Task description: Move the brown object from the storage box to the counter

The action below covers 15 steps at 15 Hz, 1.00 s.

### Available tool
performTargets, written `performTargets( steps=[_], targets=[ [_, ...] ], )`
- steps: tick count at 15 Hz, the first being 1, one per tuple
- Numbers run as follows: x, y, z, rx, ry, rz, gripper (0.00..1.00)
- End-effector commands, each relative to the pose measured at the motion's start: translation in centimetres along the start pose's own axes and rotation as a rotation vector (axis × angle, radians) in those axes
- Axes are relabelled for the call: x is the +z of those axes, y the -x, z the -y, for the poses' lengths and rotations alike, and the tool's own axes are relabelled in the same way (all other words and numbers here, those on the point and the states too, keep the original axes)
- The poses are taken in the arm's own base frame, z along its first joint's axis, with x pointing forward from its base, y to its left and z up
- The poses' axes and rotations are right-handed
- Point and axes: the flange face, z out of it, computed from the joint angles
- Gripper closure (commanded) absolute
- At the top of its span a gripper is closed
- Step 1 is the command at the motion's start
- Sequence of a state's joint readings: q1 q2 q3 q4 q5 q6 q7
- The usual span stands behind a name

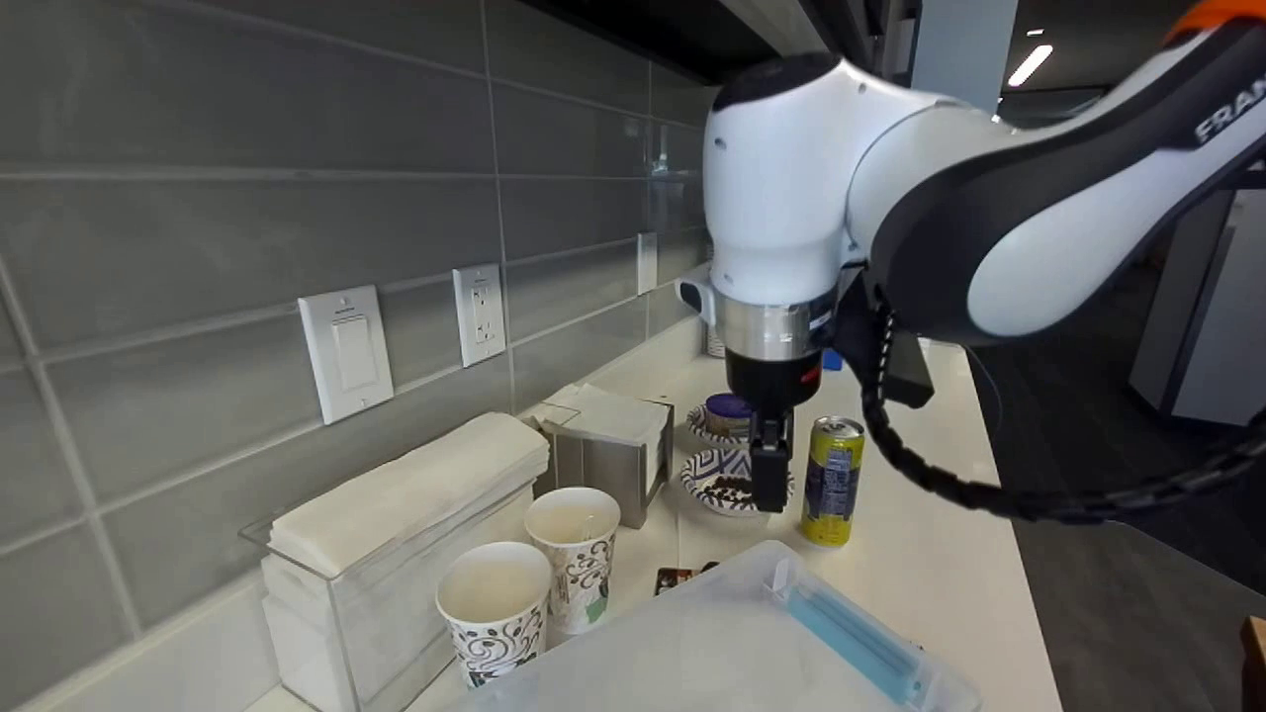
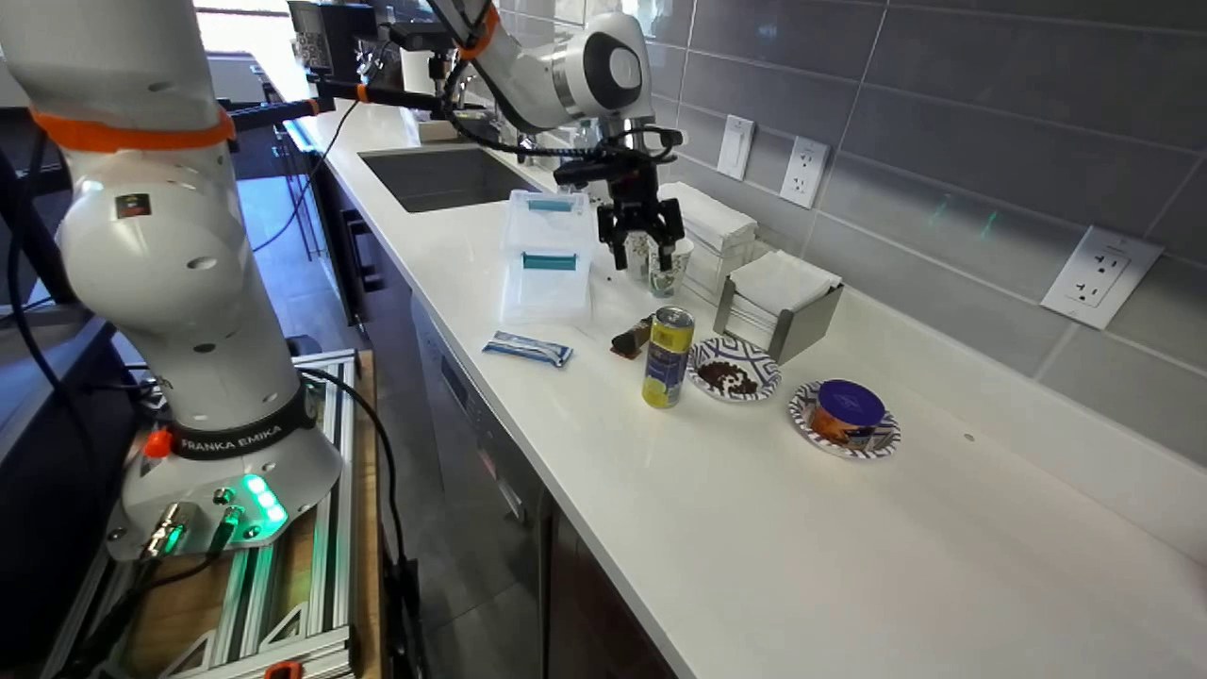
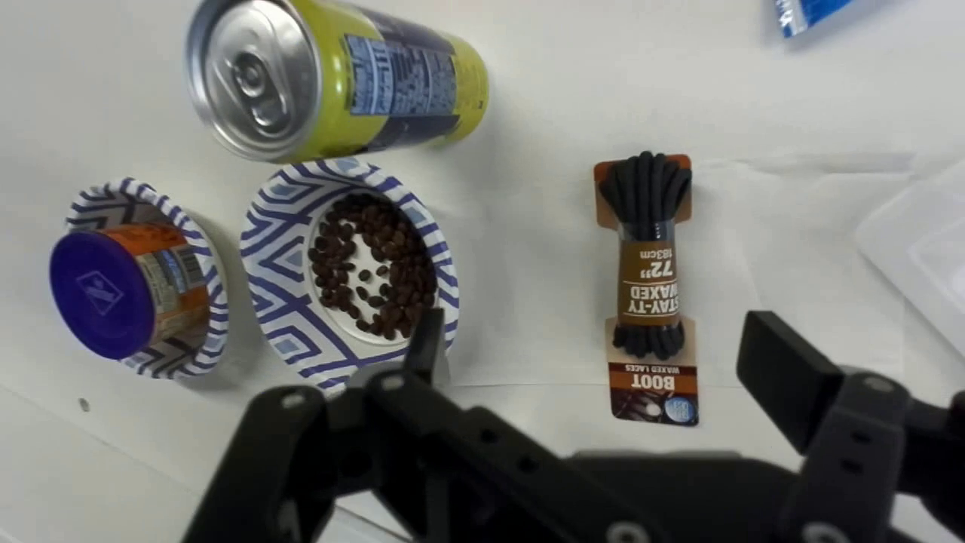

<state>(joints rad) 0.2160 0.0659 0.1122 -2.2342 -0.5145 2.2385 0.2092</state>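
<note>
A pack of black boot laces with a brown label (image 3: 650,283) lies flat on the white counter (image 2: 801,566). It also shows in both exterior views (image 2: 632,337) (image 1: 676,578), partly hidden in each. The clear storage box (image 2: 547,288) with teal latches stands on the counter; it fills the front of an exterior view (image 1: 692,633), and its edge shows in the wrist view (image 3: 923,249). I see no brown object in it. My gripper (image 3: 594,332) is open and empty above the counter, its fingers on either side of the laces in the wrist view. It shows in both exterior views (image 2: 643,256) (image 1: 769,485).
A yellow can (image 2: 668,358) stands close to the laces. A patterned bowl of brown beans (image 2: 734,370) and a bowl with a purple-lidded tub (image 2: 849,415) are beyond. Two paper cups (image 1: 495,603) and napkin holders (image 1: 603,445) line the wall. A blue wrapper (image 2: 528,349) lies near the edge.
</note>
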Motion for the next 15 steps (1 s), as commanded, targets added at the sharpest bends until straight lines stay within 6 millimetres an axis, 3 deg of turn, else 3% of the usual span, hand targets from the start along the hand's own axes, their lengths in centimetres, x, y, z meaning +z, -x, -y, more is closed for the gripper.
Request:
performTargets(
  steps=[1, 4, 7, 10, 11, 12, 15],
  targets=[
    [-4.2, 4.0, -0.8, 0.114, -0.069, -0.038, 0.00],
    [-6.6, 7.4, -2.7, 0.221, -0.142, -0.126, 0.00],
    [-9.9, 11.5, -6.1, 0.331, -0.201, -0.146, 0.00],
    [-13.5, 14.4, -9.3, 0.365, -0.300, -0.149, 0.00],
    [-14.3, 15.1, -10.3, 0.354, -0.319, -0.145, 0.00],
    [-13.1, 13.1, -9.4, 0.365, -0.260, -0.143, 0.00],
    [-14.9, 15.0, -10.8, 0.366, -0.291, -0.166, 0.00]
  ],
)
